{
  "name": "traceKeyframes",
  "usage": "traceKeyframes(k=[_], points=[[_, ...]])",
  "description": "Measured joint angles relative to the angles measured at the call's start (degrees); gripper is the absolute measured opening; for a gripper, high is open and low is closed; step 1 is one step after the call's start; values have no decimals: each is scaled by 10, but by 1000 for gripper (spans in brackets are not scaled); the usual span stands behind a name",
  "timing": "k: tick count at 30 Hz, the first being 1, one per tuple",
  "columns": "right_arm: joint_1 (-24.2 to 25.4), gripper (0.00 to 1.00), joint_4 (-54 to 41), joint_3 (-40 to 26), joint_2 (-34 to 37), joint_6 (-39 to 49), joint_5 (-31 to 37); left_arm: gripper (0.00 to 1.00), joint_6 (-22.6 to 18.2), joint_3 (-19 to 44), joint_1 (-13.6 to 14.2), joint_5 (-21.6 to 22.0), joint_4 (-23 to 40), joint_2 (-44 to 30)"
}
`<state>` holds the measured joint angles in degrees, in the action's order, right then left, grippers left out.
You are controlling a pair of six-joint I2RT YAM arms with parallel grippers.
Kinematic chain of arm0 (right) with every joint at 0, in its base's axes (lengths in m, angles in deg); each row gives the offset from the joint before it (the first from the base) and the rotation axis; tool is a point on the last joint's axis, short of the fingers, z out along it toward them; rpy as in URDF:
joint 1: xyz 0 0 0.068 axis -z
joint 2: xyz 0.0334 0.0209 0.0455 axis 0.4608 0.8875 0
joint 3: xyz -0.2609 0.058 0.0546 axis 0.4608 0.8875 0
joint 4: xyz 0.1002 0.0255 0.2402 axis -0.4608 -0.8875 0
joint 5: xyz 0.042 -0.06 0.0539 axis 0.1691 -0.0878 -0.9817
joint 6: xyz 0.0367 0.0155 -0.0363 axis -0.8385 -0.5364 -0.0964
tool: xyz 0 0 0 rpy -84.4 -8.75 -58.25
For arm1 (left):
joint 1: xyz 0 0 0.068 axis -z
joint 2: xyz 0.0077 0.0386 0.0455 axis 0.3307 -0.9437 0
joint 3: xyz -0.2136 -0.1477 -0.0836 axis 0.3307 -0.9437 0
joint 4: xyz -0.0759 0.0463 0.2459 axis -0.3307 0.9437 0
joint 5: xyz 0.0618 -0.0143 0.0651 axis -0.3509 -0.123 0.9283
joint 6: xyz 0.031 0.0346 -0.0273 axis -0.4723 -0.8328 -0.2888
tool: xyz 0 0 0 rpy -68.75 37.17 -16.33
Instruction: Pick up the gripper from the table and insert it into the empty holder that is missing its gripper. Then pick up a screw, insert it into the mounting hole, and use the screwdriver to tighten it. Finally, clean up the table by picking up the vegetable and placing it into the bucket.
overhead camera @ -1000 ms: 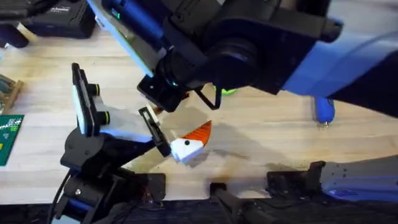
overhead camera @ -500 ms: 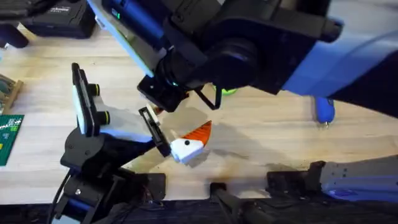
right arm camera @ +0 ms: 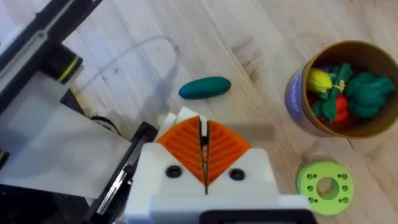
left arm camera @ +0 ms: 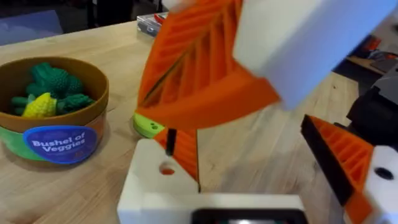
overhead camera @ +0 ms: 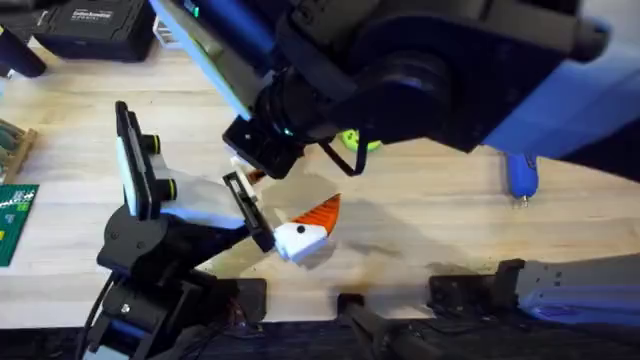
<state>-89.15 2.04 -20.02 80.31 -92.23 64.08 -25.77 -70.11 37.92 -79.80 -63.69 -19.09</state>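
My right gripper [right arm camera: 204,146] is shut, its orange pads pressed together, and hangs low over the table near the left arm [overhead camera: 250,172]. Just beyond its tips lies the dark-green vegetable [right arm camera: 205,87]. The bucket [right arm camera: 348,87], orange-walled with a blue label, holds several toy veggies [left arm camera: 53,106]. My left gripper [left arm camera: 249,168] stands open with nothing between its fingers [overhead camera: 300,235]. A white block with an orange ribbed pad [left arm camera: 205,68] looms close above them; whose it is I cannot tell. The blue screwdriver [overhead camera: 522,175] lies at the far right. The holder and screw are out of view.
A flat light-green disc [overhead camera: 360,140] with holes lies next to the bucket [right arm camera: 324,183]. Dark cases [overhead camera: 95,30] sit at the back left and a green circuit board [overhead camera: 12,215] at the left edge. The right arm [overhead camera: 420,70] rises large and dark over the table's middle.
The right arm has shifted a little toward the upper right of the overhead view, uncovering more of the green disc. The left arm has stayed put.
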Motion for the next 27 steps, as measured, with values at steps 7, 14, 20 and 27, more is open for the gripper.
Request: traceKeyframes(k=[7,14,20,27], points=[[0,6,0,0,1,0,0,986,0,0,0,0,0,0],[0,6,0,0,11,0,0,986,0,0,0,0,0,0],[0,6,-1,0,19,0,0,986,0,0,0,0,0,0],[0,5,-16,0,20,0,0,985,0,0,0,0,0,0]])
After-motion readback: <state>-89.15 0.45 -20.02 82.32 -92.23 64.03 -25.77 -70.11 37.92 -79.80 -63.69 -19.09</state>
